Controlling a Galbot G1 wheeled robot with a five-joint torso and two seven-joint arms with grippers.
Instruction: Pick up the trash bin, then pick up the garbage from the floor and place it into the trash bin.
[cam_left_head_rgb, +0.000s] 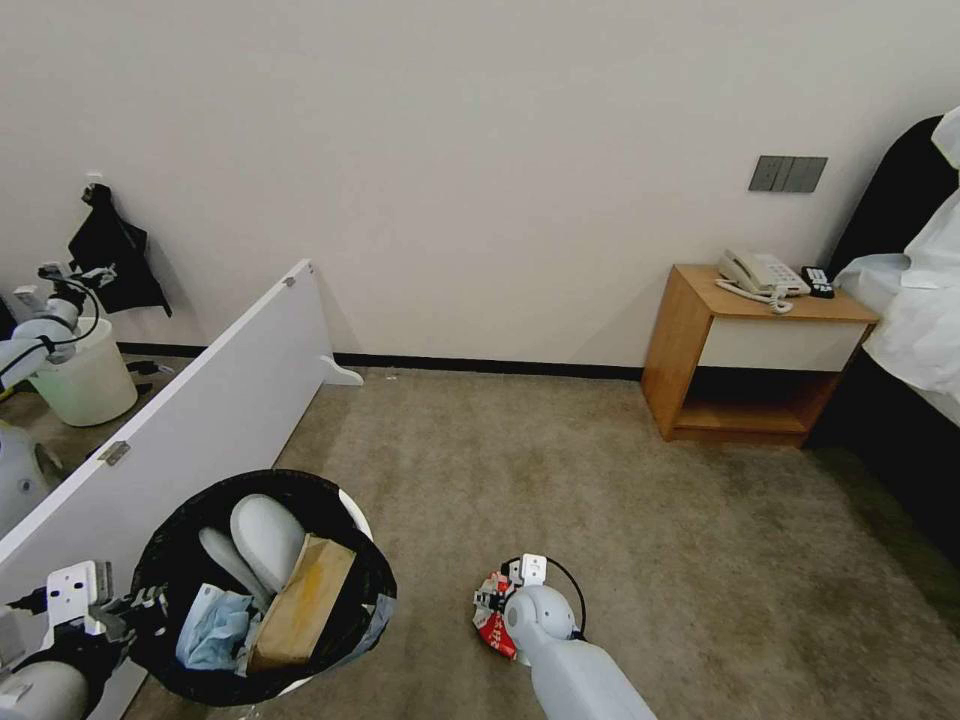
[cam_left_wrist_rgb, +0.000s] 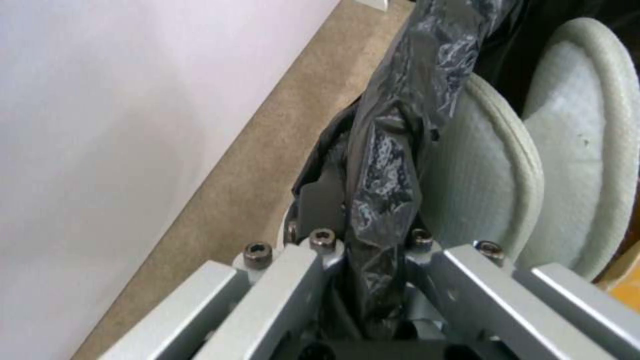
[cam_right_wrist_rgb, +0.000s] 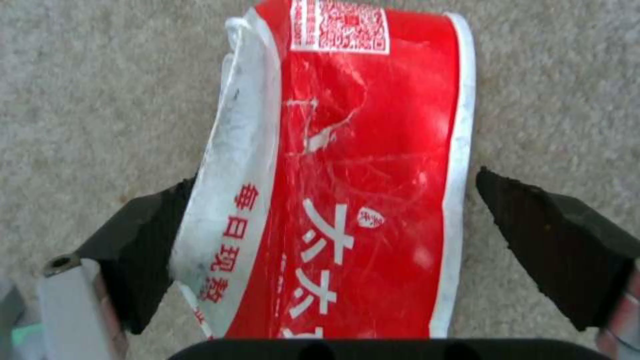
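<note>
Head view – trash bin (cam_left_head_rgb: 175, 640): it sits at the lower left, beside the white board (cam_left_head_rgb: 200, 400) that leans across the carpet (cam_left_head_rgb: 600, 500).
Head view – contents: two white slippers (cam_left_head_rgb: 262, 540), a brown paper bag (cam_left_head_rgb: 300, 605) and a pale-blue mask (cam_left_head_rgb: 215, 625) lie inside the black liner.
Head view – left gripper (cam_left_head_rgb: 140, 612): it is at the bin's near-left rim, touching the liner.
Head view – right gripper (cam_left_head_rgb: 497, 605): it points down at the carpet to the right of the bin, with the red snack packet (cam_left_head_rgb: 492, 625) directly under it.
Head view – room: a wooden nightstand (cam_left_head_rgb: 750, 350) with a telephone (cam_left_head_rgb: 760, 275) stands by the wall on the right; a pale bucket (cam_left_head_rgb: 85, 380) stands behind the board.

Left wrist view – left gripper (cam_left_wrist_rgb: 373, 260): its fingers (cam_left_wrist_rgb: 313, 255) are clenched on the crinkly black bag and the trash bin (cam_left_wrist_rgb: 393, 150) rim between them.
Left wrist view – slippers (cam_left_wrist_rgb: 533, 165): both lie just past the pinched rim – inside the bin.

Right wrist view – right gripper (cam_right_wrist_rgb: 327, 235): the fingers (cam_right_wrist_rgb: 547, 235) are spread apart – released, one on each side of the packet.
Right wrist view – red snack packet (cam_right_wrist_rgb: 353, 175): it lies flat on the carpet (cam_right_wrist_rgb: 100, 100) between the two fingers; one finger touches its white edge, the other stands just clear of the opposite edge.
</note>
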